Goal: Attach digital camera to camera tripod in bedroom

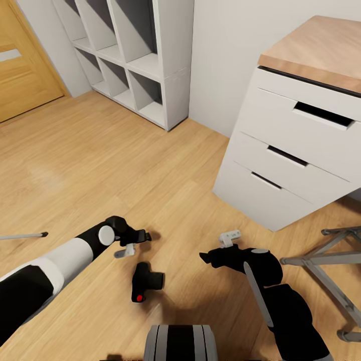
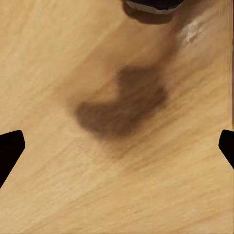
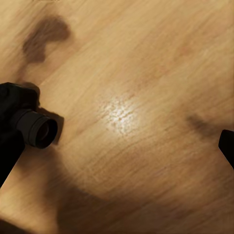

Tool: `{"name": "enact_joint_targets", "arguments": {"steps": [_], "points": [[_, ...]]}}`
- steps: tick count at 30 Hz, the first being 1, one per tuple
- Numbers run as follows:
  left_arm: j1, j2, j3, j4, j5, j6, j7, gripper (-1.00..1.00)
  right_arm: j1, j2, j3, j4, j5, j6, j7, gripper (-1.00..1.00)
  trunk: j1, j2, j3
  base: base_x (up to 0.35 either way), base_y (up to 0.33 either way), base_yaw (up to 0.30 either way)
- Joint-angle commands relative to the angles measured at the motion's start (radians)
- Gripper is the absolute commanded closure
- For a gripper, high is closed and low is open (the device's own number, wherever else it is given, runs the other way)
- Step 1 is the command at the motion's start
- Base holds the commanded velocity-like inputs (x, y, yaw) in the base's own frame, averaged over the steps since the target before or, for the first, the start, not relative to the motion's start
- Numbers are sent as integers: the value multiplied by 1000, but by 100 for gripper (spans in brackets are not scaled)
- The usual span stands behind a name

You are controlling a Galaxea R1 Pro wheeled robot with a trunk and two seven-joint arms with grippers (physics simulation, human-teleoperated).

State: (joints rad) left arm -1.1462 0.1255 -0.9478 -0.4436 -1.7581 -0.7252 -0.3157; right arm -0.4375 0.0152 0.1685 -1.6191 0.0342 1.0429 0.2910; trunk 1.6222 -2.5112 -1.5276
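The digital camera [image 1: 146, 282] lies on the wood floor just ahead of my base, black, with its red dot toward me. In the right wrist view the digital camera [image 3: 30, 124] shows its stubby lens beside one fingertip. My left gripper [image 1: 134, 242] hovers open just beyond the camera, with only floor and shadow between its fingertips [image 2: 9, 151]. My right gripper [image 1: 216, 247] is open to the camera's right, about a hand's width away. A thin silver leg with a black foot [image 1: 26, 235], seemingly of the camera tripod, pokes in at the left edge; the rest is out of view.
A white drawer chest [image 1: 291, 150] with a wood top stands at the right, white cube shelves [image 1: 135, 55] at the back, and an oak door [image 1: 25, 60] at the far left. A low grey metal frame [image 1: 326, 260] lies at the right. A dark edge [image 2: 153, 5] shows in the left wrist view.
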Motion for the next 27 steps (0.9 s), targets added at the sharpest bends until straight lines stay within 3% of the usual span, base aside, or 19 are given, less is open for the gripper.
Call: {"name": "enact_joint_targets", "arguments": {"steps": [1, 11, 27], "points": [[-4, -1, -12, 4, -1, -3, 1, -100, -3, 0, -1, -1, 3, 4, 4, -100, 0, 0, -2, 0, 0, 0], [-17, -10, -43, 46, -2, -3, 11, -100, -43, 0, -9, -1, 1, 4, 7, -100, 0, 0, -19, 0, 0, 0], [-20, -16, -45, 61, 1, -3, 10, -100, -69, 0, -14, -1, -5, 4, 6, -100, 0, 0, -37, 0, 0, 0]]}}
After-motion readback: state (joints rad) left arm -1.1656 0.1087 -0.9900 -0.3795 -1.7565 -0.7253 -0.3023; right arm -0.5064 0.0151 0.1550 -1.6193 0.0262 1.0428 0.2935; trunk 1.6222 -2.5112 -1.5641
